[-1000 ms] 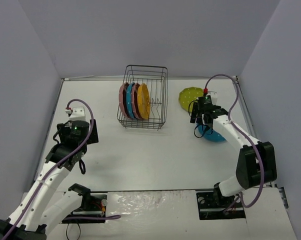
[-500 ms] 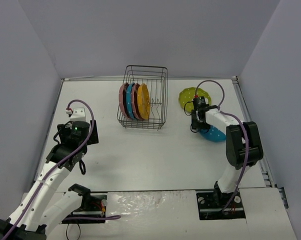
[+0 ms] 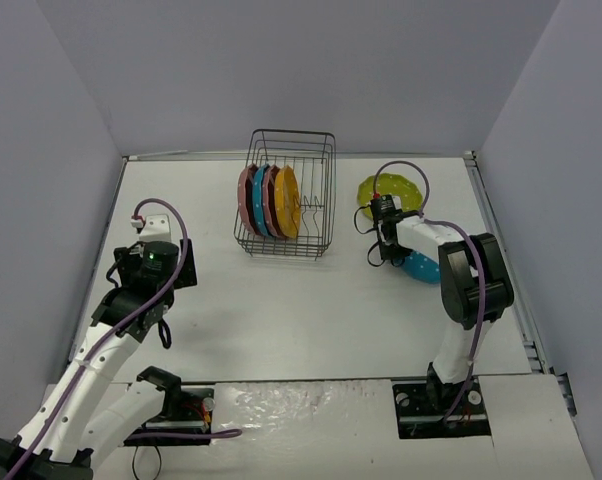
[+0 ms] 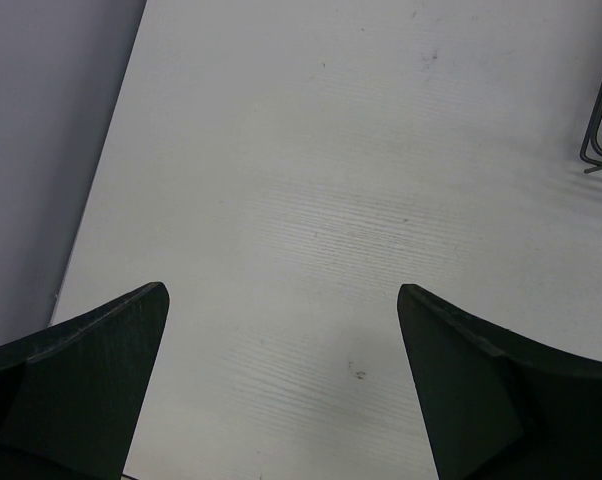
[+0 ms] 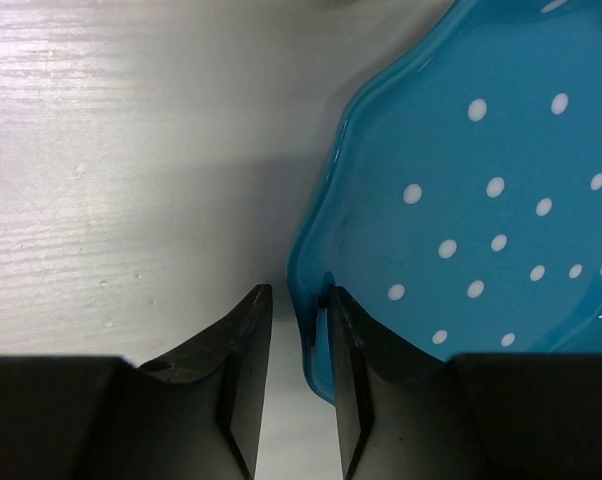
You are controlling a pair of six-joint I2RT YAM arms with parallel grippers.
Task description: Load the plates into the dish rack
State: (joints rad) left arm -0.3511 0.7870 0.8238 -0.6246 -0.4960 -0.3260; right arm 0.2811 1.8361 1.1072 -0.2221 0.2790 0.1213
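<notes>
Possibly drops the round blue polka-dotted plate (image 5: 481, 220) near the surface (image 5: 131, 150) right edge via rim-only pinch of narrowed right gripper (image 5: 298, 293), clamp unconfirmed.

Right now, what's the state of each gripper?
Left gripper: open, holding nothing.
Right gripper: jaws narrow, straddling the rim of the blue plate; whether it is firmly gripped cannot be told.

The bench (image 3: 281, 300) is a flat white surface with faint grain lines and a few small dark specks. Plain pale grey-lavender walls (image 3: 281, 70) enclose it at the left, back and right. A narrow light strip (image 3: 501, 240) runs along its right edge.
</notes>
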